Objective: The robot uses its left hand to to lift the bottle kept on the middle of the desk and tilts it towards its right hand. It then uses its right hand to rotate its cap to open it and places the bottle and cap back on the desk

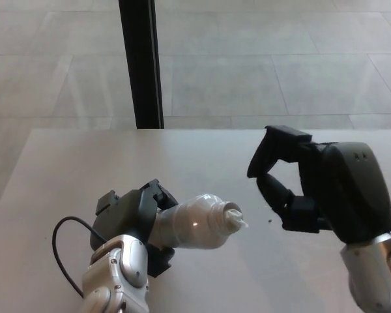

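My left hand (pixel 131 218) is shut on a white bottle (pixel 189 223), holding it above the desk (pixel 202 156) and tilted to the right. The bottle's bare narrow neck (pixel 232 215) shows with no cap on it. My right hand (pixel 313 189) hangs to the right of the neck, clearly apart from it, its fingers (pixel 274 147) curled in toward the thumb. The cap itself does not show; it seems hidden inside those curled fingers.
The pale desk runs to its far edge near the middle of the picture, with tiled floor beyond. A black vertical post (pixel 140 65) stands behind the far edge. A black cable (pixel 60 251) loops beside my left wrist. A tiny dark speck (pixel 269 220) lies on the desk.
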Tool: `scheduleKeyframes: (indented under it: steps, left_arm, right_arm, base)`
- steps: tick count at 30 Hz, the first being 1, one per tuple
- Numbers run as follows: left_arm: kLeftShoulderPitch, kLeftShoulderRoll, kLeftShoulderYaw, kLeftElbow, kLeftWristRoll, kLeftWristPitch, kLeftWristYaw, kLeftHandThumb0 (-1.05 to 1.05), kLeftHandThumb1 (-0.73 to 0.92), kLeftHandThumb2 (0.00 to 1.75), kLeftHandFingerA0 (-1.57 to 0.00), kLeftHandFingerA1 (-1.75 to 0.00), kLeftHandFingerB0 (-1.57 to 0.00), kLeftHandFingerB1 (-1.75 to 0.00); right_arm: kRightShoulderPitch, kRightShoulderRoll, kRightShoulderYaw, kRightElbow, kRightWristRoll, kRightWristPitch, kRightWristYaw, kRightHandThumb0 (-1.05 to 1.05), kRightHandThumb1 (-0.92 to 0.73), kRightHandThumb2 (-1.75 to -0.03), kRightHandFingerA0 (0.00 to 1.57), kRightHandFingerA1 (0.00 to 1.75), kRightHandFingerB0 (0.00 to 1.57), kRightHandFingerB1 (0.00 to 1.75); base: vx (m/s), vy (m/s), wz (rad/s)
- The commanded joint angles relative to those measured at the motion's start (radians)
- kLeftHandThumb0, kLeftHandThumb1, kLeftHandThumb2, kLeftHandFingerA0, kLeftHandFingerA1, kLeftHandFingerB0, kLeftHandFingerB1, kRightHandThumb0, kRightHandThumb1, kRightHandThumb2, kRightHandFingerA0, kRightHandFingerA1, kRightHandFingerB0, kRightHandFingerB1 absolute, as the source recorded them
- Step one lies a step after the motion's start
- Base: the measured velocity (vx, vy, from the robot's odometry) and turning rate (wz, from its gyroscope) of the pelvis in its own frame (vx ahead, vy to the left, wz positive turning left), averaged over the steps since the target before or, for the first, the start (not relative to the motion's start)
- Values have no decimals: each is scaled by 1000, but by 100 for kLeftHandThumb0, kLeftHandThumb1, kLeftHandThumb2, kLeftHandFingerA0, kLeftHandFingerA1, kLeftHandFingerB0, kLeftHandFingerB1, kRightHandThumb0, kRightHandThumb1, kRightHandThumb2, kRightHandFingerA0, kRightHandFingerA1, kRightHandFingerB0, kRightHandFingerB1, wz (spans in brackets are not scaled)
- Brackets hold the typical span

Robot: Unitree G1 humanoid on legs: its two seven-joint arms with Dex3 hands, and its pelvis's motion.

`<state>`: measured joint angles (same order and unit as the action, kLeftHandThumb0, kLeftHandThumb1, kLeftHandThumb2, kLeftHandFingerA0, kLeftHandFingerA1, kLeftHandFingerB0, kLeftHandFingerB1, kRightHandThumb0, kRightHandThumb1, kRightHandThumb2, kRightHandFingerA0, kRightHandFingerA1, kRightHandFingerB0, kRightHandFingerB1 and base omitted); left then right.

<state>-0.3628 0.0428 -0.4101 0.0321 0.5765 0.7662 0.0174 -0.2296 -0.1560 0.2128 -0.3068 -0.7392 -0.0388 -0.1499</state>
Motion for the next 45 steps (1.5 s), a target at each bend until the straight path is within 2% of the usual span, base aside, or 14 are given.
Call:
scheduleKeyframes:
  steps: [1, 5, 9, 14, 16, 25, 27, 28, 34, 35, 36, 38, 44, 45]
  left_arm:
    - [57, 43, -10, 33, 4, 80, -63, 2, 67, 100, -76, -170, -65, -117]
    - [19, 127, -108, 48, 58, 129, -152, -7, 75, 86, -70, -162, -71, -113]
    - [-58, 235, -238, 63, 100, 187, -324, -11, 81, 76, -63, -85, -58, -68]
    - [-168, 346, -465, 102, 219, 203, -541, -17, 79, 63, -75, -109, -56, -59]
    - [-202, 379, -524, 106, 259, 170, -609, -21, 74, 61, -71, -73, -57, -55]
    - [-253, 418, -607, 76, 243, 193, -700, -19, 67, 59, -67, -63, -53, -51]
    - [-260, 409, -605, 77, 216, 184, -697, -36, 50, 91, -82, -83, -67, -71]
    - [-261, 408, -605, 77, 215, 171, -691, -33, 66, 58, -93, -78, -78, -61]
    - [-237, 393, -561, 51, 186, 149, -601, -41, 45, 88, -76, -80, -61, -68]
    - [-237, 390, -553, 51, 179, 150, -599, -47, 46, 90, -62, -73, -40, -60]
    - [-228, 372, -510, 36, 143, 178, -590, -37, 49, 101, -10, -55, 0, -50]
    - [-205, 350, -453, 11, 112, 207, -564, -54, 40, 85, -1, -51, -1, -43]
    - [-124, 292, -269, -46, 41, 200, -522, -78, 56, 58, 0, 0, 0, 0]
    - [-105, 275, -230, -53, 30, 193, -507, -81, 50, 70, 0, 0, 0, 0]
  right_arm:
    - [25, -52, -77, 34, 93, -65, -1, -44, -58, -122, 125, 175, 86, 148]
    - [86, -75, -122, 20, 133, -56, 32, -38, -54, -119, 122, 175, 85, 150]
    - [142, -79, -166, 18, 162, -67, 20, -46, -56, -115, 108, 175, 84, 146]
    - [230, -89, -219, 10, 202, -40, 52, -45, -56, -115, 109, 175, 87, 139]
    - [248, -100, -228, 22, 192, -56, 42, -47, -61, -104, 114, 175, 88, 120]
    - [305, -110, -242, 30, 207, -64, 64, -50, -64, -88, 116, 175, 84, 96]
    - [319, -111, -240, 48, 212, -89, 53, -51, -75, -74, 106, 175, 78, 85]
    - [320, -111, -242, 52, 217, -97, 50, -53, -77, -69, 104, 175, 74, 80]
    - [320, -100, -255, 55, 237, -96, 44, -65, -59, -99, 87, 119, 29, 58]
    - [321, -96, -256, 52, 237, -92, 43, -61, -74, -62, 67, 146, 27, 45]
    - [320, -94, -256, 49, 217, -77, 37, -39, -50, -106, 48, 88, 0, 52]
    - [320, -95, -255, 47, 197, -67, 33, -70, -75, -62, 31, 131, 6, 42]
    - [322, -103, -249, 48, 163, -61, 19, -76, -80, -59, 15, 122, 6, 37]
    - [323, -101, -248, 46, 158, -60, 15, -80, -62, -95, 31, 91, 3, 43]
  base:
    - [0, 0, 0]
    - [0, 0, 0]
    - [0, 0, 0]
    - [0, 0, 0]
    - [0, 0, 0]
    - [0, 0, 0]
    - [0, 0, 0]
    - [0, 0, 0]
    - [0, 0, 0]
    - [0, 0, 0]
    - [0, 0, 0]
    - [0, 0, 0]
    - [0, 0, 0]
    - [0, 0, 0]
